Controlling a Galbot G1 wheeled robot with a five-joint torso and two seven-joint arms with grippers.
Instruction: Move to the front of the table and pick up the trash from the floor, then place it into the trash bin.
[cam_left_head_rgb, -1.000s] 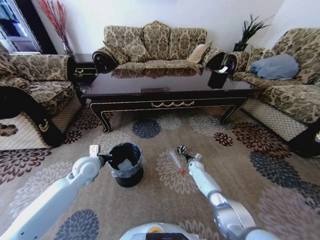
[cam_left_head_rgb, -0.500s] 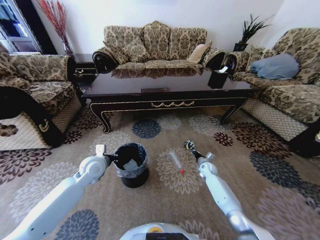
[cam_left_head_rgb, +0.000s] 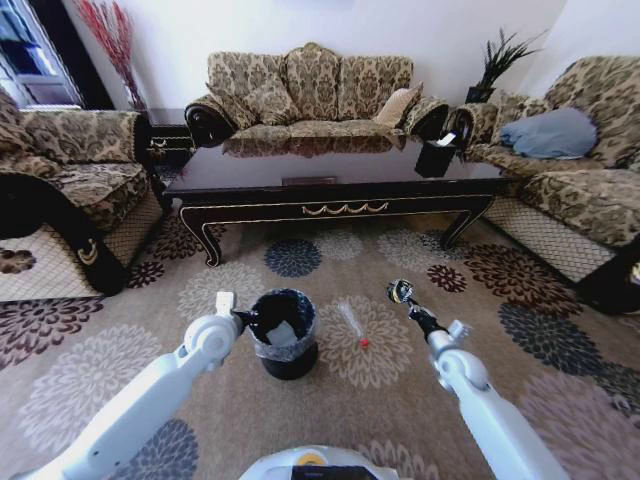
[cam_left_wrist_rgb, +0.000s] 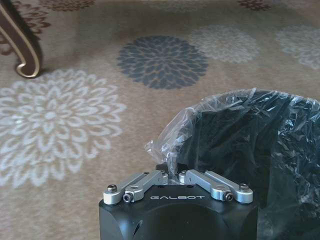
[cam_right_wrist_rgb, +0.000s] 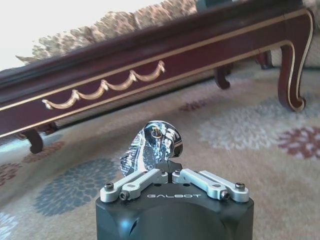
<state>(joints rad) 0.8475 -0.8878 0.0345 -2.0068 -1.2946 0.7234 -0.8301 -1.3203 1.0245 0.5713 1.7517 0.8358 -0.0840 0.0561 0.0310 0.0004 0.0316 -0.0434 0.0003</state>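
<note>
Bin (cam_left_head_rgb: 284, 333) shifted right w/ "GALBOT" left pincer (cam_left_wrist_rgb: 171, 176).

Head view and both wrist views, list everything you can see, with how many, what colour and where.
Table: one, dark brown with gold trim, ahead.
Sofas: three, tan patterned, around the table.
Floor: beige carpet, flower medallions.
Trash bin: one, black, bag-lined, on the carpet.
White paper: one piece, inside the bin.
Clear wrapper: one, red bit, on the carpet beside the bin.
Shiny dark scrap: one, in the right gripper.
Left gripper: shut on the bin's liner edge.
Right gripper: shut on the scrap, above the carpet.
</note>
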